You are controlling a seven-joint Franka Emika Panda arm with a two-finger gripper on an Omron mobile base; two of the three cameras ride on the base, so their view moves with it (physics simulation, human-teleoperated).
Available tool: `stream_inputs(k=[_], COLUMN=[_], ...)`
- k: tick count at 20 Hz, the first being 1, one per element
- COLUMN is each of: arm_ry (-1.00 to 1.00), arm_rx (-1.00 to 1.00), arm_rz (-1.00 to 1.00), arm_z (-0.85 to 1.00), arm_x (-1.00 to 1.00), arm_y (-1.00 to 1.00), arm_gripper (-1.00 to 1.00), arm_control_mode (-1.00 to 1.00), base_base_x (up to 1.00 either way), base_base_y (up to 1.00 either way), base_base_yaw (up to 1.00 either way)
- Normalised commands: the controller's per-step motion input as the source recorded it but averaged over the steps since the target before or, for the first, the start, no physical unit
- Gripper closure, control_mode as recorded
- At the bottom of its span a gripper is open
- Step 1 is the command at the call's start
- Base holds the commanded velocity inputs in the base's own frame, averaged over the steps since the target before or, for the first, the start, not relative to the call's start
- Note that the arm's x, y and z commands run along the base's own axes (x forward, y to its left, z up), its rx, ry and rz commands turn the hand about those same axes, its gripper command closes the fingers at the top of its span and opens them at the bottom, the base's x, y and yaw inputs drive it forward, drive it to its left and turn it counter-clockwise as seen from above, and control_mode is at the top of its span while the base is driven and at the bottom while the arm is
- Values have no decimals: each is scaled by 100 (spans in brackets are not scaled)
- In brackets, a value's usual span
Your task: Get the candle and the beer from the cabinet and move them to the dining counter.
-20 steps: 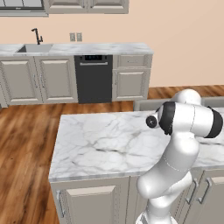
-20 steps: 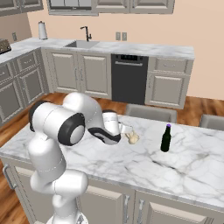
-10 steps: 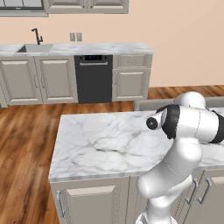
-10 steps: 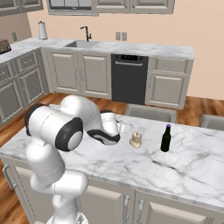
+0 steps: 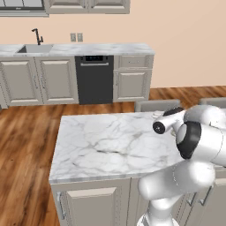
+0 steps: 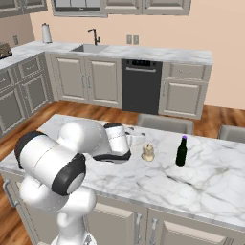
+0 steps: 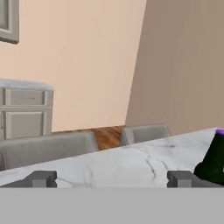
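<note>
The dining table (image 6: 210,182), a broad marble-topped island, carried both task things near its far edge. The beer (image 6: 181,151), a slim dark glass bottle with a purple cap, stood upright on the marble, close to the chairs (image 6: 165,123). It was probably the heavier of the two, hard and smooth, so liable to slip and easy to topple because it is tall and narrow; a hold around the straight body below the shoulder looked safer than one on the neck. The candle (image 6: 148,152) stood just beside the claw (image 6: 139,139), a little apart from the bottle. It seemed light and waxy, soft enough to mark, and best taken low around its wider base. The claw stood wide and empty, its fingertips (image 7: 181,178) spread far apart in the hand view.
</note>
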Motion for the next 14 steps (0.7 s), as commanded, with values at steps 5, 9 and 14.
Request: stream_inputs(k=[5, 9, 14], arm_ry=[-9, 0, 0], arm_rx=[1, 4, 1], arm_rz=[-6, -9, -6], arm_z=[32, 61, 90], arm_x=[-76, -70, -54], arm_y=[0, 8, 17], arm_gripper=[-100, -100, -100], arm_control_mode=[-100, -100, -100], base_base_x=[0, 0, 0], base_base_y=[0, 0, 0], base_base_yaw=[0, 0, 0])
